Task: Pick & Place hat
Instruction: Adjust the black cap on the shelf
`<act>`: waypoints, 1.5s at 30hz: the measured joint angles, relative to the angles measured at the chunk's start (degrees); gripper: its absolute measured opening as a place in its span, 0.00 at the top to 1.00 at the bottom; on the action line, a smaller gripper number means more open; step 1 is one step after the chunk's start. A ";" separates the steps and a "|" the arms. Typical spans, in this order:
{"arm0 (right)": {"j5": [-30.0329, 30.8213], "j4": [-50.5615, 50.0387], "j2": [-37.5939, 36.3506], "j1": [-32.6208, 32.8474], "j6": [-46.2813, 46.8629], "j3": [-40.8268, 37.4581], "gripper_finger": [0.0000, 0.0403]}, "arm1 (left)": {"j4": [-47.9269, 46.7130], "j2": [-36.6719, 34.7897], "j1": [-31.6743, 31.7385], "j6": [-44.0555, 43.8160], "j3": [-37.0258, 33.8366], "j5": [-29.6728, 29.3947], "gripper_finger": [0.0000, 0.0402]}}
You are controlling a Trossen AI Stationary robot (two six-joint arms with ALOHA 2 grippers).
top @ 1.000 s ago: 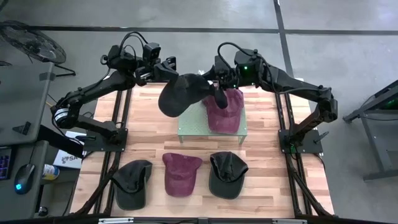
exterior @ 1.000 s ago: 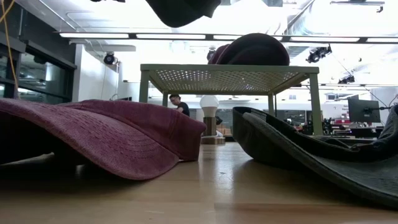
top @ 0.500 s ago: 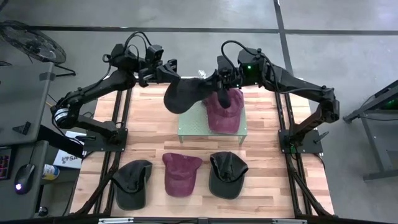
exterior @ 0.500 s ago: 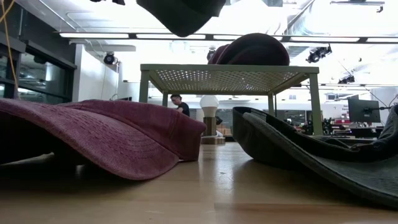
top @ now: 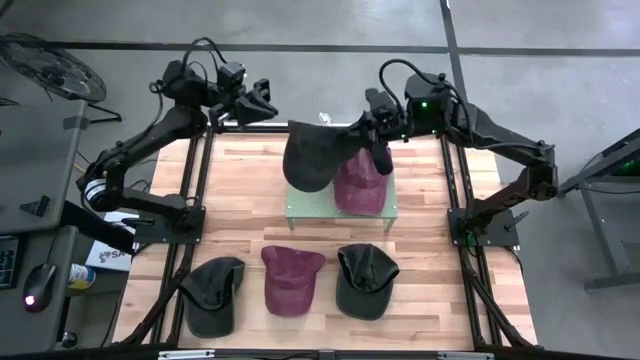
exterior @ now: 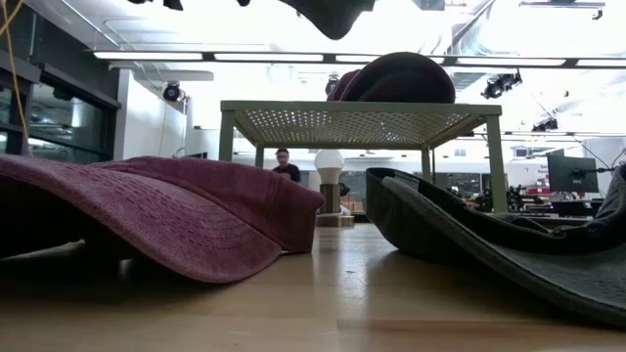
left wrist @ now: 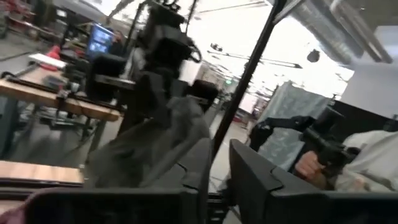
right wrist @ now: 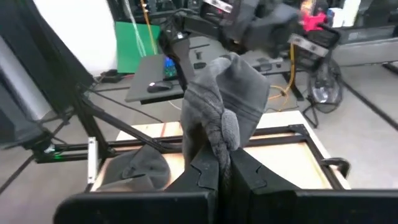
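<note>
Change: left gripper (top: 262, 103) has let go of the dark hat (top: 315, 155) and pulled back, fingers a little apart | Now: right gripper (top: 381, 150) alone pinches the hat, hanging above the stand's (top: 300, 208) left edge beside the maroon hat (top: 362, 182) | Next, I think: left gripper takes hold of it again, still held up.

Wooden table (top: 240, 215) carries a mesh stand (top: 310, 205) and three caps.

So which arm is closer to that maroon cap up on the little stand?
The right. The right gripper, shut on the dark cap, hangs just above the maroon cap; the left gripper is off past the stand.
</note>
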 joint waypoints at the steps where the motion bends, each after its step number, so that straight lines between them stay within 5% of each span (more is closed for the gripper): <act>1: -0.64 0.00 -0.04 0.01 0.33 0.11 1.00 | -1.42 -0.01 0.00 1.24 0.00 -0.04 0.82; 13: -1.00 -6.32 -0.08 0.03 -0.26 7.15 1.00 | -32.09 -1.04 -6.50 24.37 -0.04 1.83 0.46; 29: -0.92 -6.85 0.12 0.01 -0.85 7.60 1.00 | -40.78 -0.82 -12.76 27.93 -0.05 -9.40 0.44; 34: -0.79 -8.00 0.12 0.03 -0.85 7.60 1.00 | -43.29 -0.82 -12.59 27.55 -0.07 -12.30 0.55; 42: -0.62 -9.48 0.12 0.03 -0.85 7.57 1.00 | -43.24 -0.82 -12.62 24.89 -0.07 -11.44 0.95; 45: -0.78 -9.68 0.43 -0.01 -0.85 7.54 1.00 | -43.15 -0.82 -12.63 24.77 -0.04 -9.80 0.96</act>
